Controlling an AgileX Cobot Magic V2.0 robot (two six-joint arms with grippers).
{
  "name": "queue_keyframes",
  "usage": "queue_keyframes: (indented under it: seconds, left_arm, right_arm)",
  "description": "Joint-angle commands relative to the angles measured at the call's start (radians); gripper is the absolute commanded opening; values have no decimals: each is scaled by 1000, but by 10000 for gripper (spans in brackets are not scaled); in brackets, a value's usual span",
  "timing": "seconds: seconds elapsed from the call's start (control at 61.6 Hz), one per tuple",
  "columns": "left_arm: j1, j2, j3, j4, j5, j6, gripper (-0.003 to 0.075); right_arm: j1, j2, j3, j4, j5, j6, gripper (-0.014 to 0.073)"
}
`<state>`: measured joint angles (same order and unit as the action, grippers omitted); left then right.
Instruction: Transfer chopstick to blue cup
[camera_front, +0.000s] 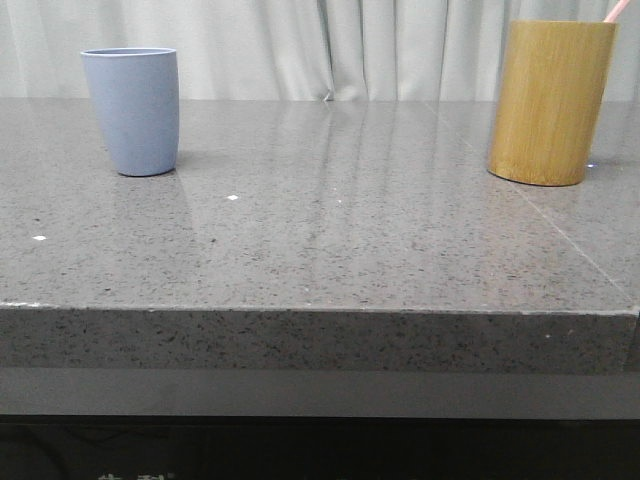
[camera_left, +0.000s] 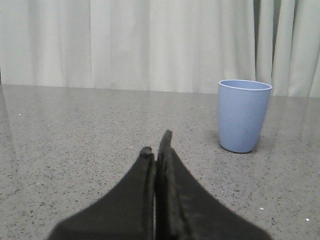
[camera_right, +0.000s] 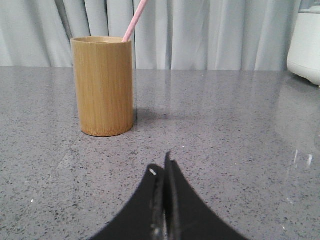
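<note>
Black fingers of the left end effector (camera_left: 157, 145) sit closest to the left wrist camera, pressed together with nothing between them — clenched on air, low over the grey speckled worktop (camera_left: 75, 150). Beyond their tips stands the blue cup (camera_left: 244, 116), upright on the worktop and well apart from the fingers, its rim level and its mouth facing up. Pale pleated curtains (camera_left: 150, 45) hang behind it.

From the right wrist camera the right end effector (camera_right: 165, 165) looks the same: both fingers shut against each other, holding nothing, hovering just above the worktop. Ahead of it, and clear of it, stands a tan bamboo holder (camera_right: 103, 86), an upright cylinder. The chopstick (camera_right: 135, 21) is in that holder — its pale pink upper end sticks out above the rim, leaning to one side, while its lower part is hidden inside. A white object (camera_right: 306, 42) stands on the worktop well away from the holder on the same side as the chopstick's lean; I cannot tell what it is.

In the front view the blue cup (camera_front: 131, 111) and the bamboo holder (camera_front: 551, 102) stand well apart toward the far edge of the worktop (camera_front: 330, 240), the cup far to the left of the holder. Only the tip of the chopstick (camera_front: 618, 11) peeks above the holder's rim there, slanting away from the cup. The holder is taller than the cup.
</note>
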<state>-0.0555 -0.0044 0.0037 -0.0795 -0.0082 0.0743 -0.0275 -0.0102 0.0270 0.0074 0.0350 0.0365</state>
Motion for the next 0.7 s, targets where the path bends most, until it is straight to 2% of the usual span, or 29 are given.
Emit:
queue_keyframes:
  seconds: [0.0,0.682]
  left_arm:
    - [2,-22,12,-2,-82,-7,-19]
    - [2,-22,12,-2,-82,-7,-19]
  right_arm:
    - [-6,-22,-4,3,-91,1,-68]
    - [-6,-22,-5,3,-105,1,-68]
